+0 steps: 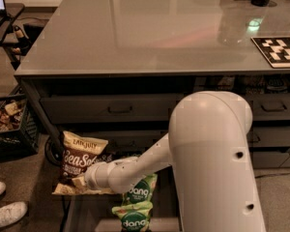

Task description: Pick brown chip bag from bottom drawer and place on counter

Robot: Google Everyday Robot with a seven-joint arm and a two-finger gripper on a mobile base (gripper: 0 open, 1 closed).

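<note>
The brown chip bag (80,154) stands upright at the left end of the open bottom drawer (82,214), its cream "Late July" band on top. My gripper (81,181) reaches in from the right at the end of the white arm (208,163) and is shut on the bag's lower edge, which partly hides the fingertips. A cream bag edge (67,190) lies flat just under the gripper. The glossy grey counter (159,33) spreads above the drawers.
Two green "dang" bags (140,191) (134,220) lie in the drawer right of the gripper. Shut handled drawers (111,109) sit above. A black crate (9,127) and white shoes (5,211) are on the floor at left. A black-and-white marker board (279,50) rests on the counter's right.
</note>
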